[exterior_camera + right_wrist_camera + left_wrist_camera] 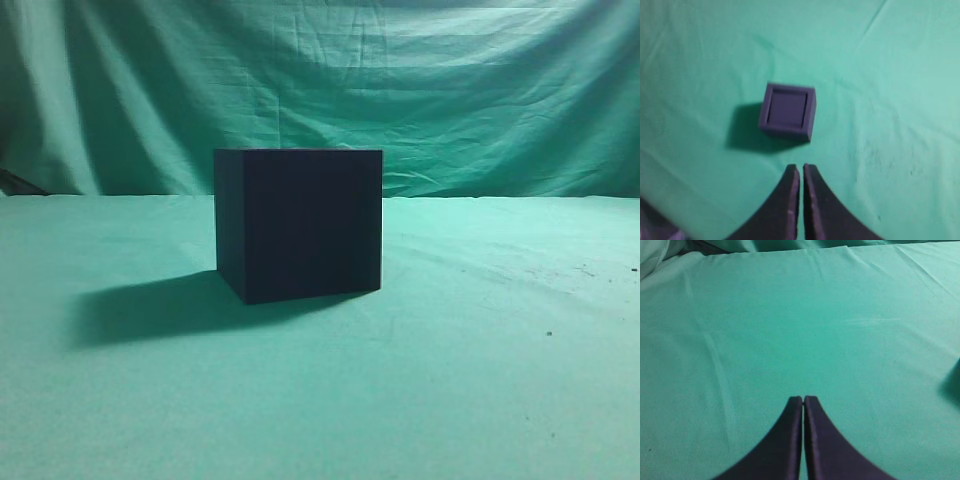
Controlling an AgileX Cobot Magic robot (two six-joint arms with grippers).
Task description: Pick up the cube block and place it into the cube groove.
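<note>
The big near-black box with the cube groove (298, 222) stands in the middle of the table. The right wrist view looks down on it (785, 131): a dark rim frames a square lighter purple face (786, 108). I cannot tell whether that face is the cube block lying in the groove or the groove's floor. No separate cube block shows on the cloth. My right gripper (801, 166) is shut and empty, high above the cloth just in front of the box. My left gripper (803, 398) is shut and empty over bare cloth. Neither gripper shows in the exterior view.
Green cloth (480, 380) covers the table and hangs as a backdrop (450, 90). The box casts a shadow to its left (150, 305). A few dark specks (585, 270) lie on the cloth at the right. A dark shadow patch (952, 385) touches the left wrist view's right edge.
</note>
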